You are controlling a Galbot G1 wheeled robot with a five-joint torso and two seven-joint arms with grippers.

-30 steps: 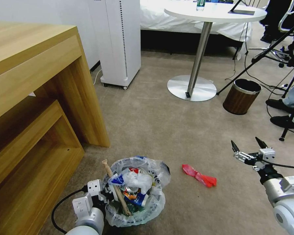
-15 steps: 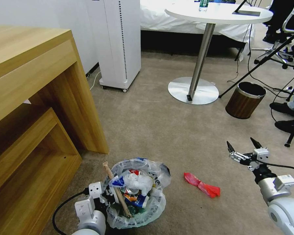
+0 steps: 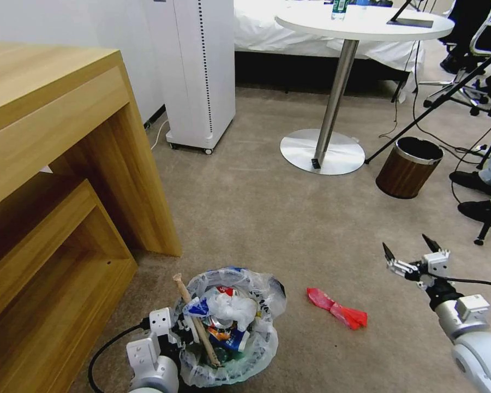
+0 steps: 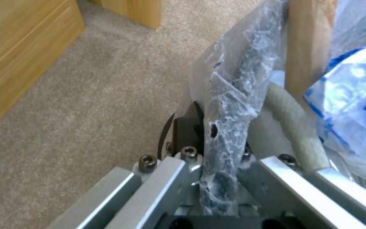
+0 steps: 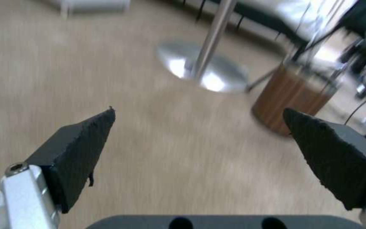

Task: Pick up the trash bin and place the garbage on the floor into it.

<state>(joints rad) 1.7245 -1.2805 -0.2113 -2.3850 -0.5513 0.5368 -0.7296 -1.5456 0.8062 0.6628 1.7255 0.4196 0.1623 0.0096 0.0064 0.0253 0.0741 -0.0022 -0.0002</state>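
Lying flat on the carpet, the red wrapper [image 3: 337,308] was the one piece of litter you had left outside the trash bin [image 3: 230,327], just to the bin's right and clear of it. The bin itself sat low in the head view, packed with tissue wads [image 3: 227,305], a blue-and-white carton [image 3: 230,337] and a wooden stick [image 3: 193,318] poking up past the rim.

Between the previous second and this moment, very little moved among the things themselves: the wrapper and bin kept their places against each other, and most of the shift came from the camera settling. Your right gripper [image 3: 412,252] had drifted only slightly sideways but moved lower, off to the right of the wrapper. That suggests you were lining up on the final piece, not yet reaching for it.

The right gripper's jaws were spread wide with nothing between them; the wrist view showed bare carpet between the two dark fingertips [image 5: 81,149], with the round table base [image 5: 202,71] and the brown bin [image 5: 295,97] beyond. The wrapper lay below and to the left of that claw, well apart from it.

Your left gripper [image 4: 217,165] was clamped tight on the bin's rim, bag liner [image 4: 233,95] pinched between its jaws, beside the wooden desk [image 3: 54,164].
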